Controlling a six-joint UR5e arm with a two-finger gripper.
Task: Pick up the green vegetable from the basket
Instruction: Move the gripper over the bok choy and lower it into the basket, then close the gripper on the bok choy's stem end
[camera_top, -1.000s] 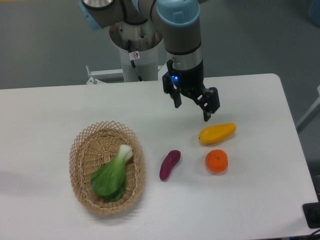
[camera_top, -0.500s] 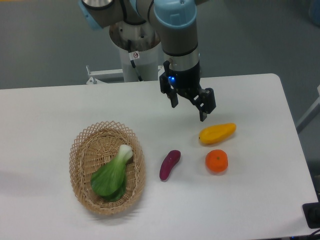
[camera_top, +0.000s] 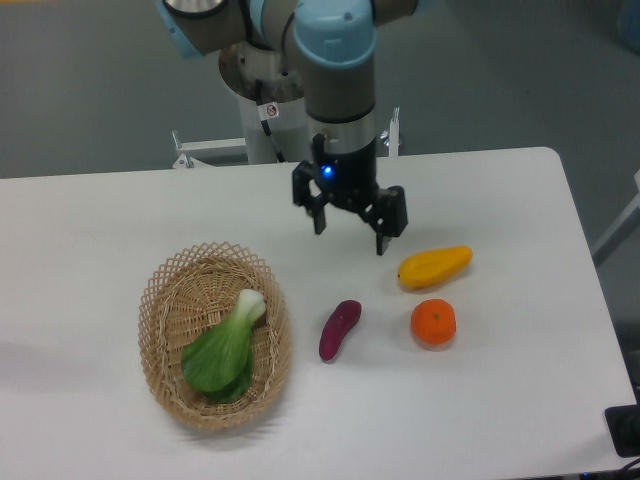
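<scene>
The green vegetable (camera_top: 224, 352), a bok choy with a white stalk and bright green leaves, lies inside the oval wicker basket (camera_top: 165, 300) at the table's front left. My gripper (camera_top: 350, 232) hangs above the table's middle, up and to the right of the basket and well apart from it. Its two fingers point down and stand spread, open, with nothing between them.
A purple vegetable (camera_top: 339, 329) lies right of the basket. Further right are a yellow fruit (camera_top: 434, 266) and an orange (camera_top: 433, 322). The robot's base (camera_top: 262, 95) stands behind the table's far edge.
The gripper has moved left and slightly forward, from above the yellow fruit towards the table's middle, and has turned about its axis. Nothing on the table has moved.
</scene>
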